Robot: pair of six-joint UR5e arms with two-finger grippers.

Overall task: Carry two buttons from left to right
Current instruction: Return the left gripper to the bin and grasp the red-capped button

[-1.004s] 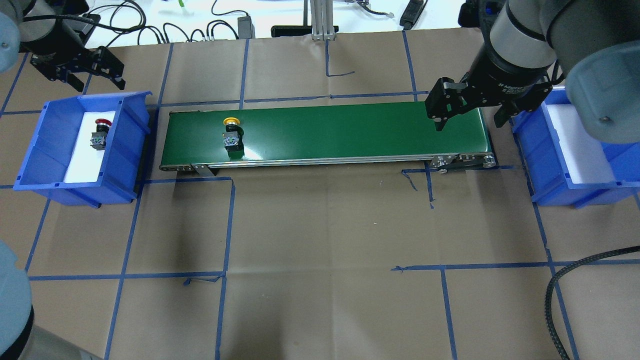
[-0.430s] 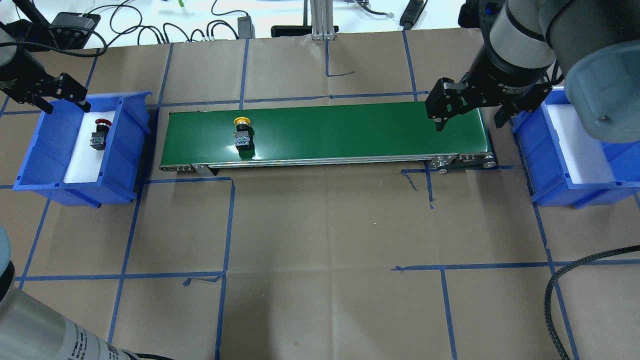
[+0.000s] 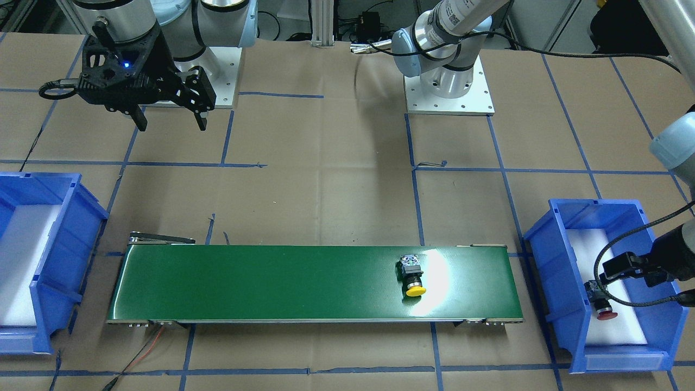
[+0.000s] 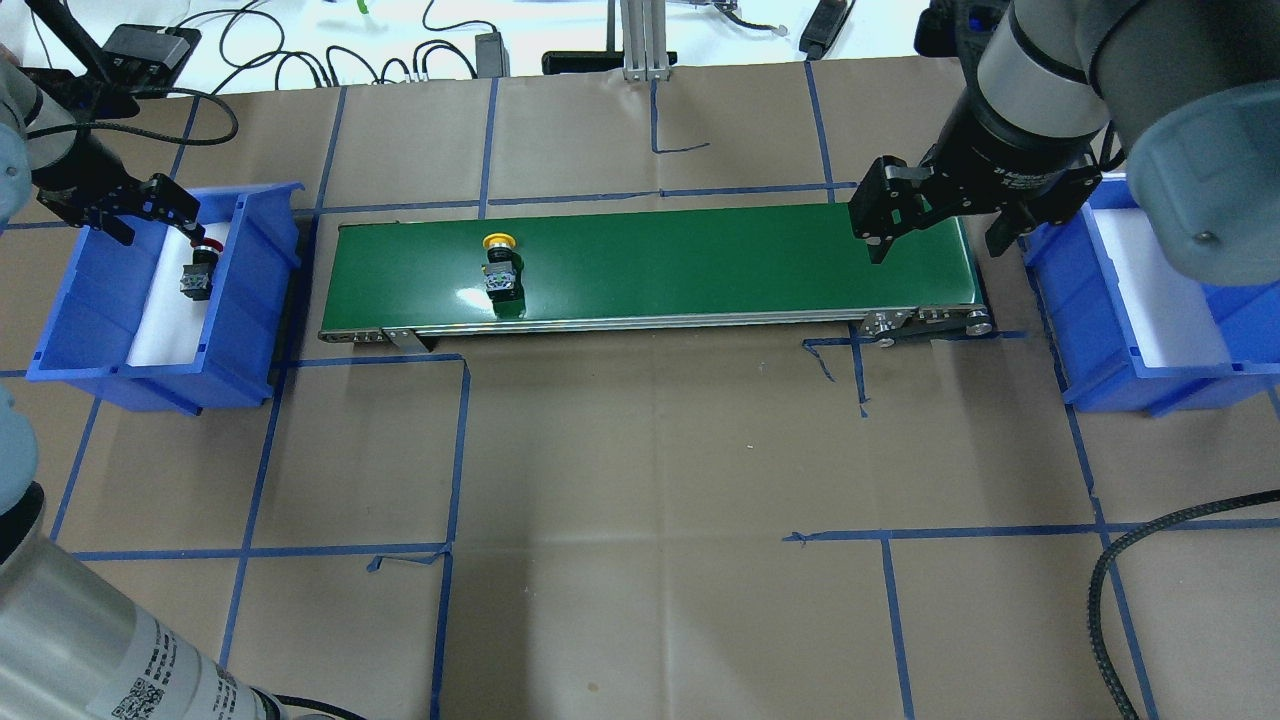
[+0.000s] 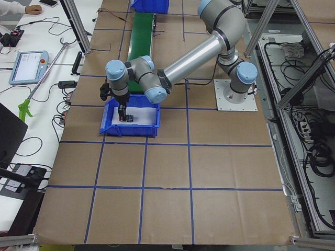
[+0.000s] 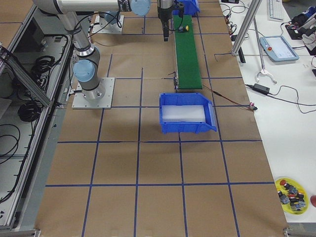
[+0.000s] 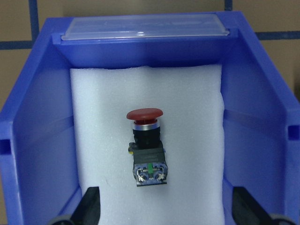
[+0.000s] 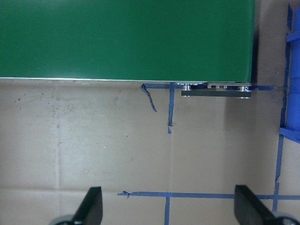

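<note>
Your left tool [image 7: 167, 208] hangs over the left bin [image 7: 255, 122], opened wide. The red button [image 7: 146, 145] lies between its two sides, with bare foam [image 7: 103, 140] to either flank, but the bin's side walls stand close outside the spread. On the belt [image 4: 700, 260], only the yellow button [image 4: 501, 270] blocks the way. The green stretch from there to the right tool [image 4: 938, 245] and right bin [image 4: 1060, 295] lies open.

Left gripper [image 4: 150, 218]: hanging low, pointing straight down from a far-stretched arm [image 5: 188, 49], fingers [image 7: 91, 206] standing wide apart, holding nothing. Right gripper [image 4: 938, 240]: hovering higher, also pointing down, its two fingers likewise standing wide apart.
</note>
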